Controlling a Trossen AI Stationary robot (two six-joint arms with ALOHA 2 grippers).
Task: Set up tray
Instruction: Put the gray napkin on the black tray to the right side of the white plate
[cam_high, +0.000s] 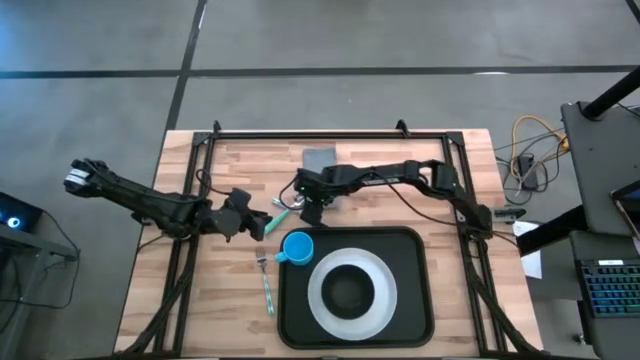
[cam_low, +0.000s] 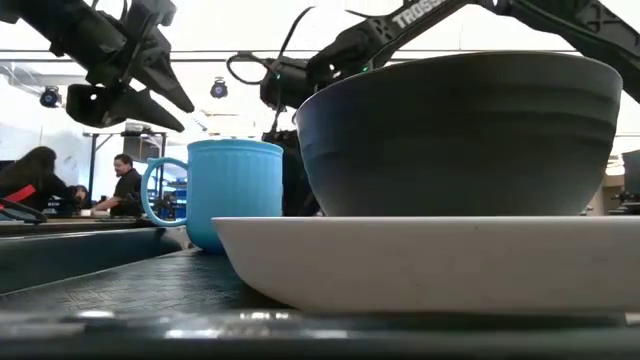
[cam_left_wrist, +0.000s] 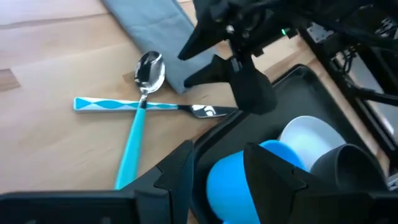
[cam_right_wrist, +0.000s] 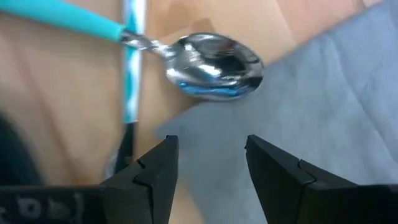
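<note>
The black tray lies at the table's near middle and carries a white plate with a dark bowl on it. A blue mug stands in the tray's far left corner. A teal-handled spoon lies crossed over a patterned-handled knife on the wood, beside a grey napkin. My left gripper is open, raised just left of the mug. My right gripper is open, pointing down over the napkin's corner, close to the spoon's bowl.
A fork lies on the wood left of the tray. The napkin's far end reaches toward the table's far rail. People sit in the room behind the table. Bare wood shows along the table's left side.
</note>
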